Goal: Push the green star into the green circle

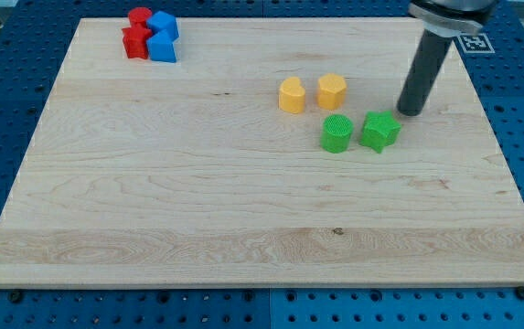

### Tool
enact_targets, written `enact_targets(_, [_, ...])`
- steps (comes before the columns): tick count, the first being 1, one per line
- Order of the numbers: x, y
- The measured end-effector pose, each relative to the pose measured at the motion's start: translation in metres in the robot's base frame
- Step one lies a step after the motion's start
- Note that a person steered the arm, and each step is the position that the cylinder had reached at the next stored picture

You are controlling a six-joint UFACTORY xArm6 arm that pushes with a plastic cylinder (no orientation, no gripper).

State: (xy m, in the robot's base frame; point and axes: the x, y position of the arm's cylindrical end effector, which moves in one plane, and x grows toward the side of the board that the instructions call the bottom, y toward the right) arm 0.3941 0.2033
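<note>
Camera view: my tip (411,111) is resting on the wooden board (197,210), bare and holding nothing, just above and right of the green star (380,131). The star is sitting just right of the green circle (336,133), a narrow gap between them. Two yellow blocks (312,93) are lying above the circle. Red and blue blocks (150,35) are clustering far to its upper left.

Two red blocks (137,35), two blue (162,37), two yellow (312,93), two green (358,132).
</note>
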Motion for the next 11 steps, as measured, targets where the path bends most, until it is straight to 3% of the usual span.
enact_targets(1, [0.018, 0.0])
enact_targets(3, [0.036, -0.061])
enact_targets(4, [0.036, -0.098])
enact_targets(6, [0.036, -0.113])
enact_targets(8, [0.036, -0.182])
enact_targets(10, [0.013, -0.205])
enact_targets(11, [0.008, -0.264])
